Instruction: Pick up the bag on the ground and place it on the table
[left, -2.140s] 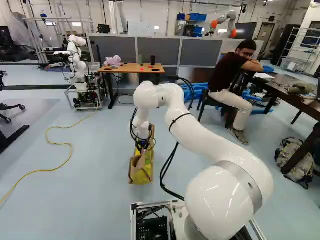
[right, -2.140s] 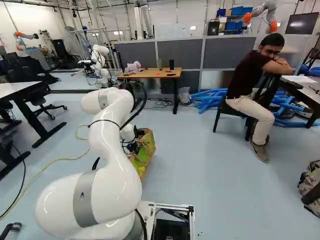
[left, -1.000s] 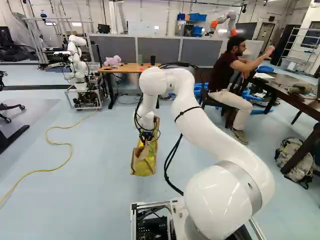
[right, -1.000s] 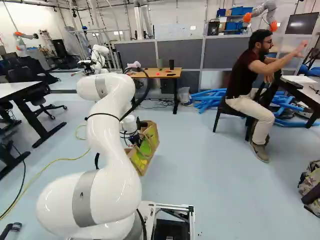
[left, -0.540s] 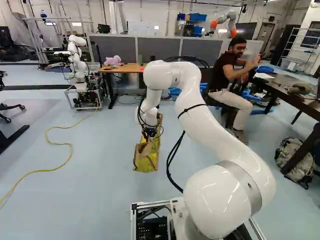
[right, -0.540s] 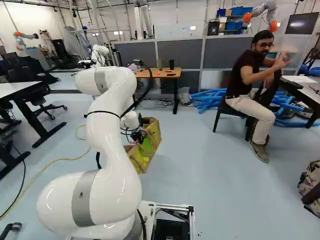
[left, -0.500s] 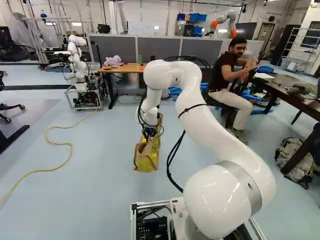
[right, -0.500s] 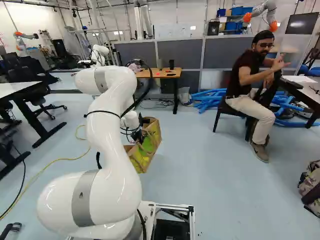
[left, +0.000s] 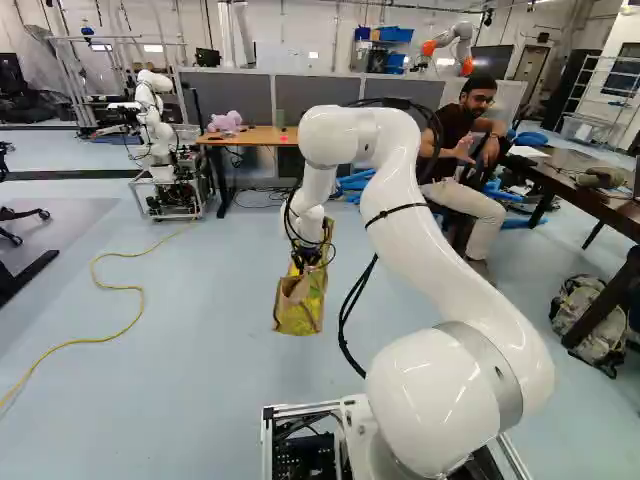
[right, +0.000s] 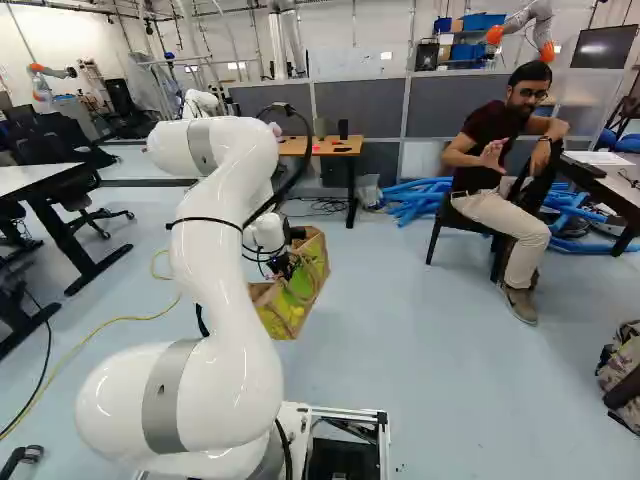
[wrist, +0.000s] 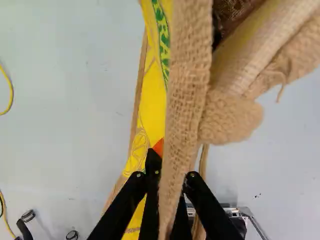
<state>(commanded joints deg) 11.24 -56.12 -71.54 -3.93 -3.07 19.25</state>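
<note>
The gripper (wrist: 165, 176) pinches a strap (wrist: 186, 85) of the bag (wrist: 151, 107) beneath it; a hasty carry could swing the bag loose.

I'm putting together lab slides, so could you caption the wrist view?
The gripper grips a burlap strap of the yellow-printed bag, pale floor beyond.
</note>
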